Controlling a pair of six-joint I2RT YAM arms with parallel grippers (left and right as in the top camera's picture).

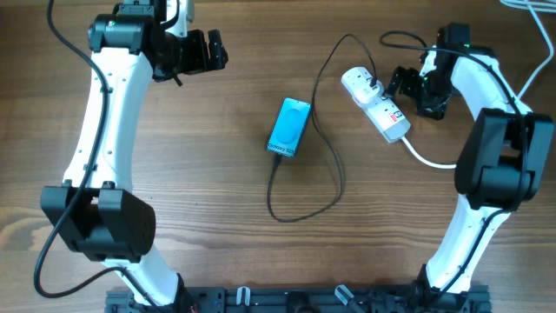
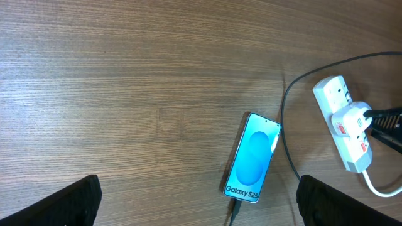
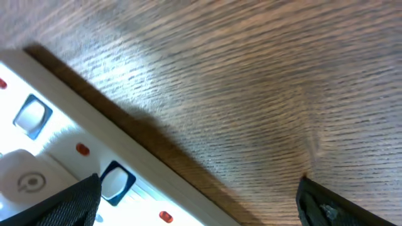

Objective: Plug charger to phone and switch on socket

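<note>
Right end effector [image 1: 398,83] beside socket [image 1: 389,116] (diagonal)

I am looking down on a brown wooden table [image 1: 200,156], its grain running from side to side in long streaks. Light is falling evenly from above and is pooling into a pale sheen on the wood in my right wrist view. A black rail [image 1: 295,302] is lying along the near edge.

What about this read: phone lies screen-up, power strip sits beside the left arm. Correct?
No. The power strip sits beside the right arm, not the left; the overhead view shows it. The phone does lie screen-up.
</note>
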